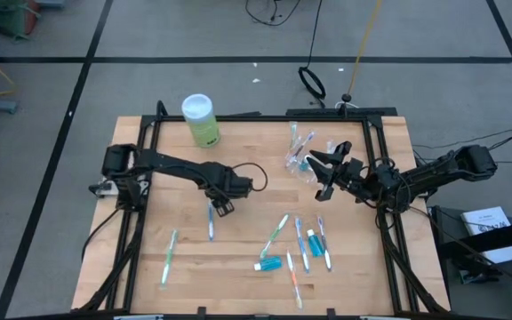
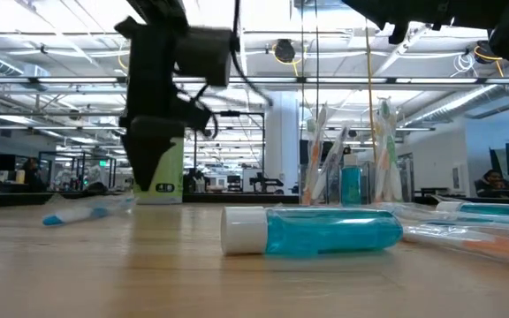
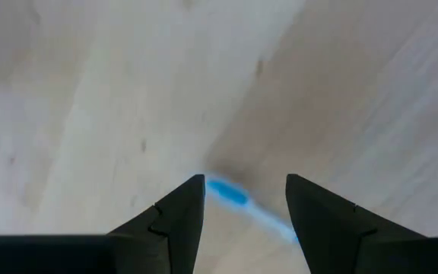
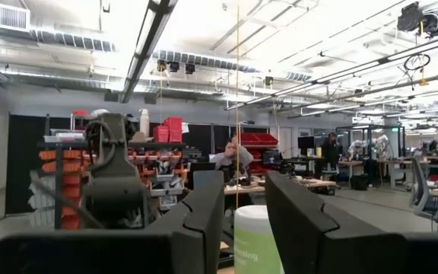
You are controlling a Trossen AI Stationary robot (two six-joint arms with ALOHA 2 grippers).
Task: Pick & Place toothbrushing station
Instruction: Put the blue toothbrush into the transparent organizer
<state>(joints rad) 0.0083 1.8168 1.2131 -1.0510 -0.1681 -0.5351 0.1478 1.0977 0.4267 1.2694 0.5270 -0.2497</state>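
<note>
Over at the left side of the wooden counter [image 1: 149, 293], a green-and-white toothbrush [image 1: 168, 259] lies alone, its long axis running nearly toward and away from the arms' side. A little to its right the left gripper [image 1: 221, 206] hangs low with its two dark fingers spread apart, straddling the bristle end of a blue toothbrush [image 1: 211, 222] without closing on it; in the left wrist view that blue head [image 3: 228, 193] sits on the bare wood between the fingers [image 3: 175, 217], the handle trailing off past one of them. The brush lies close to straight fore and aft on the counter, head toward the gripper. I would judge it light, stiff and rather slick, so thin that it could roll or skid under a pinch; a grip across the thicker neck or mid-handle looks safer than one on the bristles. Behind stands the light-green canister [image 1: 200, 119]. Further right, more brushes and two small bottles of blue liquid lie scattered at mixed angles, and the clear cup [image 1: 302, 158] holds several brushes standing upright. At the far right the right gripper [image 1: 327, 174] is raised beside that cup, its fingers partly apart and holding nothing.
</note>
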